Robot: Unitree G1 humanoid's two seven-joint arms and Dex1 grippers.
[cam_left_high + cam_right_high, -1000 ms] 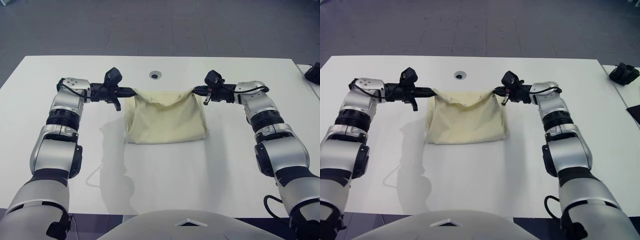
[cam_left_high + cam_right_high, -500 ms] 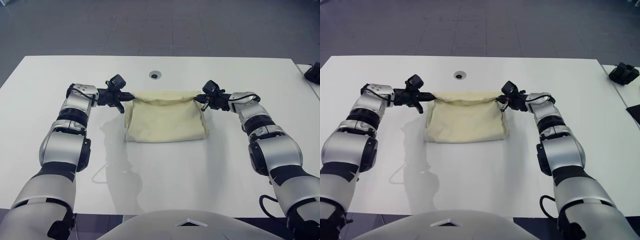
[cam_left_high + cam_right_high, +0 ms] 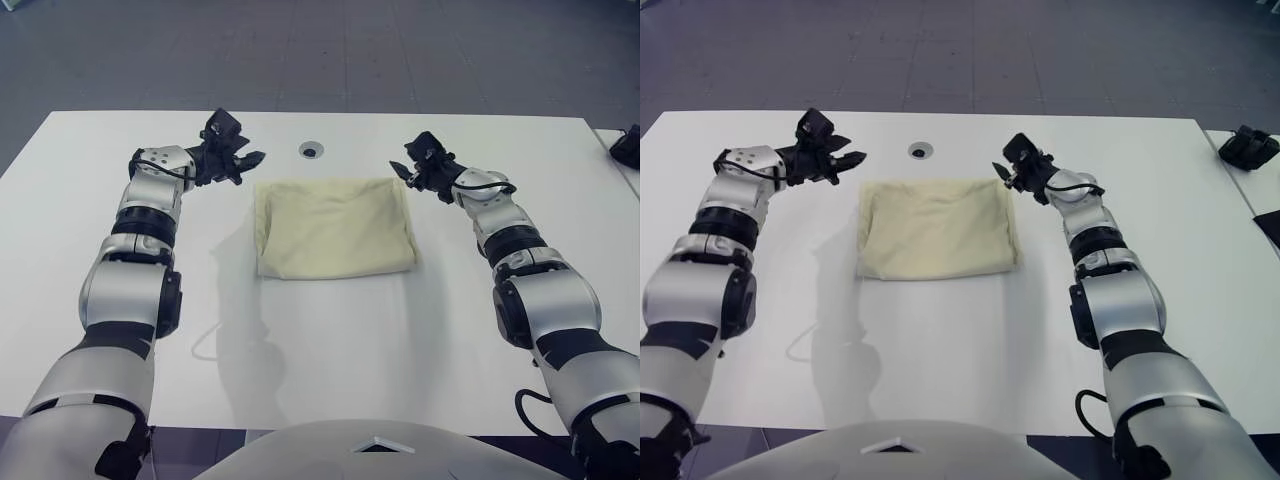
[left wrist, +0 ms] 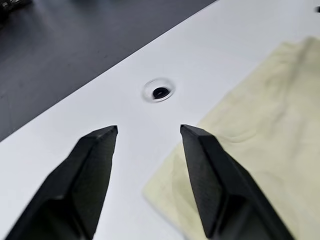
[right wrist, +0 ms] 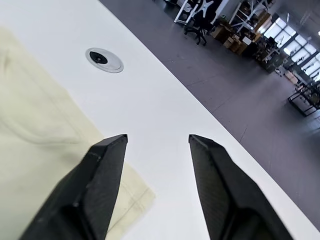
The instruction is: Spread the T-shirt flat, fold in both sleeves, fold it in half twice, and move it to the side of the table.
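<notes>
- The T-shirt (image 3: 335, 227) lies on the white table (image 3: 450, 330) as a compact pale-yellow rectangle. It sits in the far half of the table, just on the near side of the round cable hole (image 3: 311, 150).
- The left gripper (image 4: 148, 129) has its fingers spread and holds nothing. It hovers just beside the far-left corner of the cloth and does not touch it.
- The right gripper (image 5: 157, 137) is also spread wide and empty. It hovers just beside the far-right corner, above bare table.
- I judge that the folding is finished or almost finished, because no sleeves stick out and the edges are fairly straight. The step in hand is to let go of the fold just made and leave the cloth where it lies.
- To move the bundle to the side of the table later, each gripper should come down on its own corner and pinch all the layers together, not only the top one.
- Both arms should go the same way at the same pace, so that the rectangle does not twist or stretch.
- It is better to slide the cloth, or to lift it only a little, because a high lift can let the lower layers hang down and open the fold.
- The grippers should let go only when the cloth rests flat.
</notes>
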